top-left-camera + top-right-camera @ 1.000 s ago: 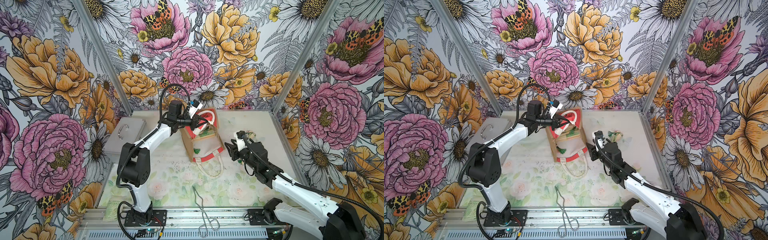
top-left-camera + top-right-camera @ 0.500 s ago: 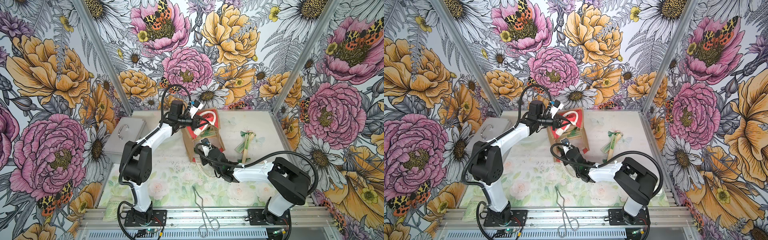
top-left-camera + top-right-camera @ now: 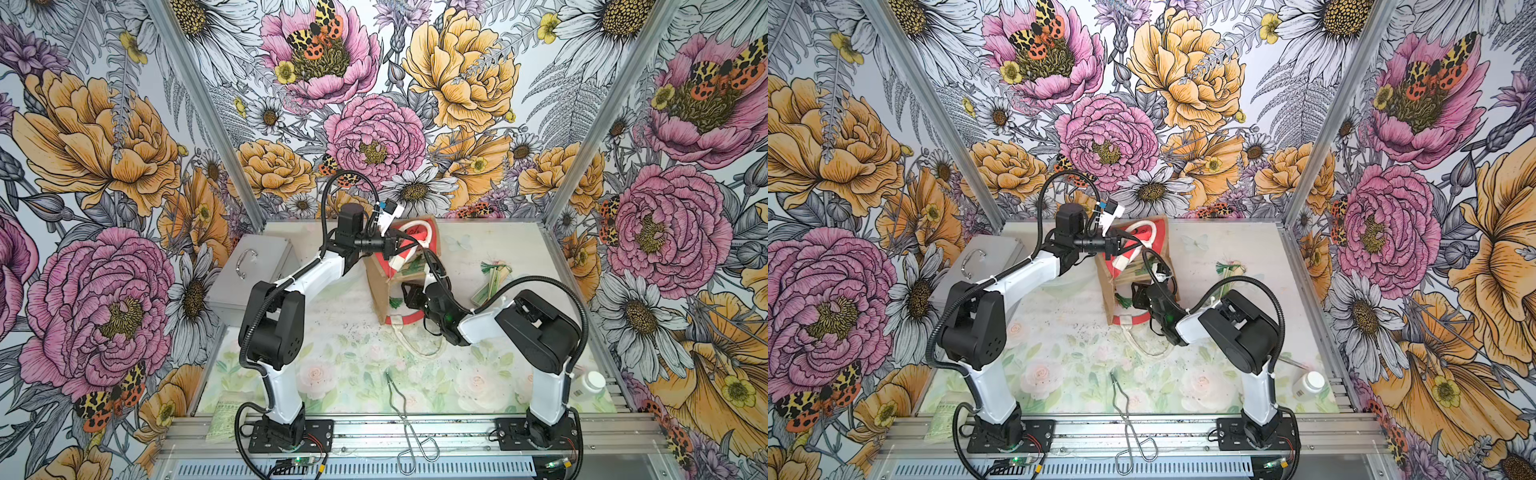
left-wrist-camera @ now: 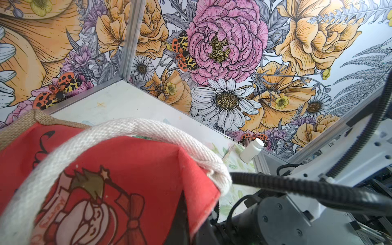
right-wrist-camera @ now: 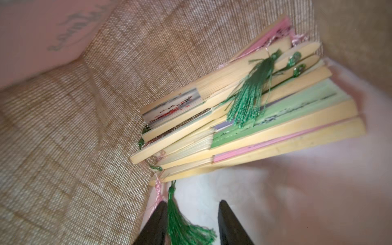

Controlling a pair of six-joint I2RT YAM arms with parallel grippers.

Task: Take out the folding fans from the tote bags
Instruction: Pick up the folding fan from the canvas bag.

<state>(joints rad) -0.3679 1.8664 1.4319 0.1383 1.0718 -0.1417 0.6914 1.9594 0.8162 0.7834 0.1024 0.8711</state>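
- Right wrist view: a stack of closed fans point(image 5: 244, 118) lies inside the bag point(image 5: 74, 127), against the jute wall where it meets the white lining. The slats are pale and the leaves green and pink.
- One green tassel point(image 5: 180, 222) trails off the near end of the stack. A second tassel point(image 5: 246, 93) drapes across the top of it.
- The right gripper point(image 5: 192, 202) has its jaws apart, with one dark finger on each side of the trailing tassel. They are not closed on it, and the tips stop short of the slats.
- In both top views the bag point(image 3: 374, 286) point(image 3: 1106, 291) sits near the back middle of the table point(image 3: 469, 245). The right gripper point(image 3: 405, 297) point(image 3: 1138, 299) is at its open mouth.
- The left gripper point(image 3: 395, 245) point(image 3: 1119, 245) is at the bag's upper red rim, with its jaws closed on the fabric.
- In the left wrist view the red panel and a white handle point(image 4: 127, 129) fill the near field.
- Loose fans point(image 3: 492, 282) point(image 3: 1227, 270) lie on the table to the right of the bag, apart from it and partly behind the right arm's cable.
- A grey case point(image 3: 257, 270) point(image 3: 992, 257) sits left of the bag by the wall.
- Tongs point(image 3: 399, 409) point(image 3: 1125, 409) lie at the front edge.
- A white bottle point(image 3: 590, 382) point(image 3: 1308, 382) point(image 4: 252, 149) rests in the front right corner.
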